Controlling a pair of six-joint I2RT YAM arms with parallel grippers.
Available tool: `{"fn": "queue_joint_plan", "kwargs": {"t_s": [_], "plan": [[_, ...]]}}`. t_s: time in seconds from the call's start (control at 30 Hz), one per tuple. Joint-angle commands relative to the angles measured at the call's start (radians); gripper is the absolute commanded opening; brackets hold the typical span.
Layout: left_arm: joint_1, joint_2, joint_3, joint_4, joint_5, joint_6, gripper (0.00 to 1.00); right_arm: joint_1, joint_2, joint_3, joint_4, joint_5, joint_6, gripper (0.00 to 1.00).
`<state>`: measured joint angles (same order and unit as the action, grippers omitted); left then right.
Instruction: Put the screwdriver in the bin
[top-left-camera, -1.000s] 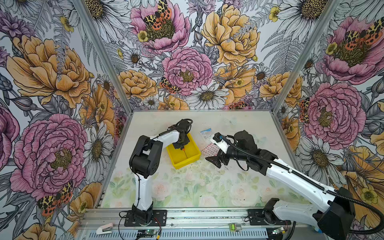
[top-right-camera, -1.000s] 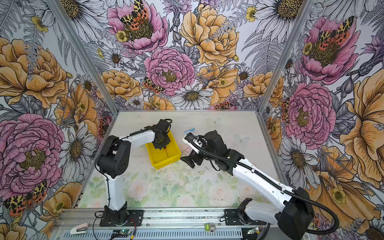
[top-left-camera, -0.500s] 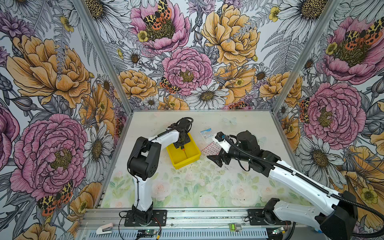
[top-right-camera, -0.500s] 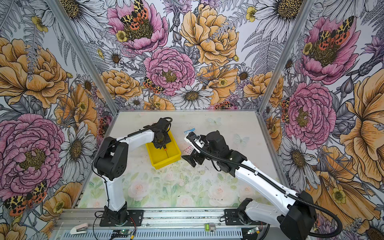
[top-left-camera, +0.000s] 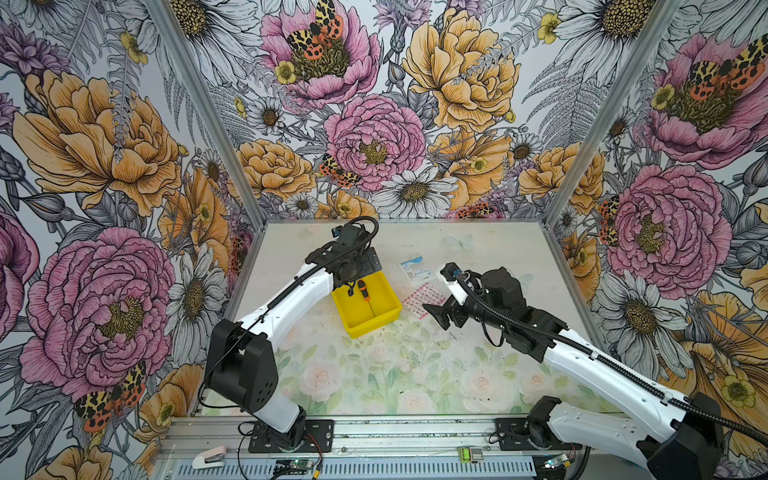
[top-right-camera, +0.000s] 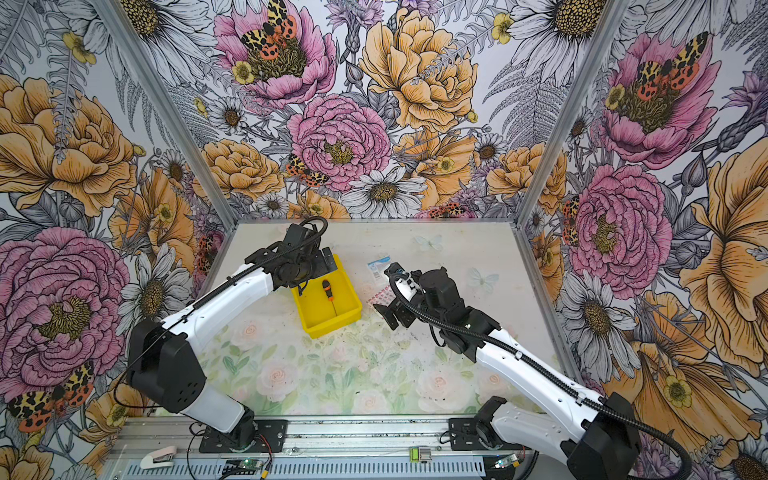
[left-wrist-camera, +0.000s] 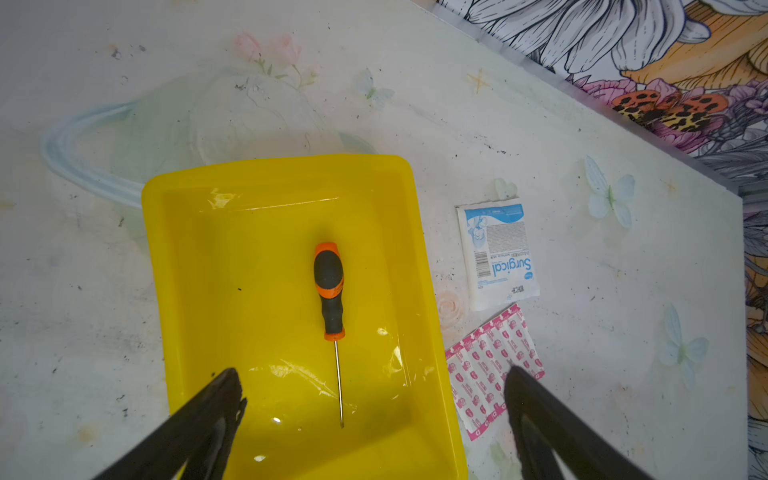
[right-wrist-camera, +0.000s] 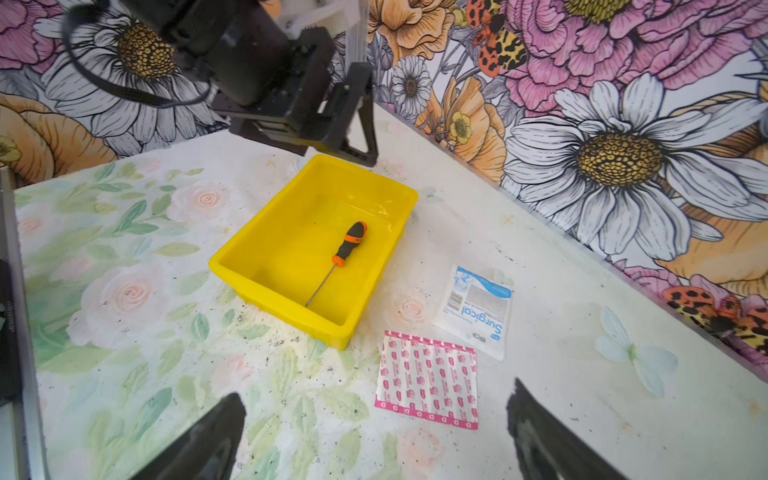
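left wrist view: the screwdriver (left-wrist-camera: 329, 291) lies flat in the bin (left-wrist-camera: 282, 166), our left gripper (left-wrist-camera: 372, 376) spread above it. in a top view our right gripper (top-left-camera: 435, 316), spread too, sits at the bin's three o'clock. leaving low, we might clip the rim and tip it.

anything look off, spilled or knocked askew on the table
Nothing stands out. The screwdriver lies flat inside the bin, which sits upright and looks undamaged. The white packet and pink strip lie flat on the table beside it. Only small dark specks mark the table.
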<state>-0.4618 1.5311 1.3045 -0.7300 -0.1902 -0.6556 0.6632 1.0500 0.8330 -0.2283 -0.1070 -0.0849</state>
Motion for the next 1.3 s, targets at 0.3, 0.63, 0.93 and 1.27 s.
{"fn": "queue_joint_plan", "kwargs": {"t_s": [0.3,0.63,0.93,1.27], "plan": [[0.055,-0.511,-0.411,0.1,-0.074,0.176,0.99,-0.049,-0.087,-0.083,0.091,0.367,0.187,0.99],[0.284,-0.894,-0.685,0.187,-0.029,0.25,0.98,-0.071,-0.191,-0.213,0.091,0.505,0.31,0.99],[0.29,-0.93,-0.833,0.374,-0.08,0.378,0.99,-0.175,-0.278,-0.367,0.133,0.735,0.303,0.99],[0.314,-0.821,-0.973,0.747,-0.112,0.564,0.99,-0.379,-0.11,-0.487,0.481,0.636,0.165,1.0]]}}
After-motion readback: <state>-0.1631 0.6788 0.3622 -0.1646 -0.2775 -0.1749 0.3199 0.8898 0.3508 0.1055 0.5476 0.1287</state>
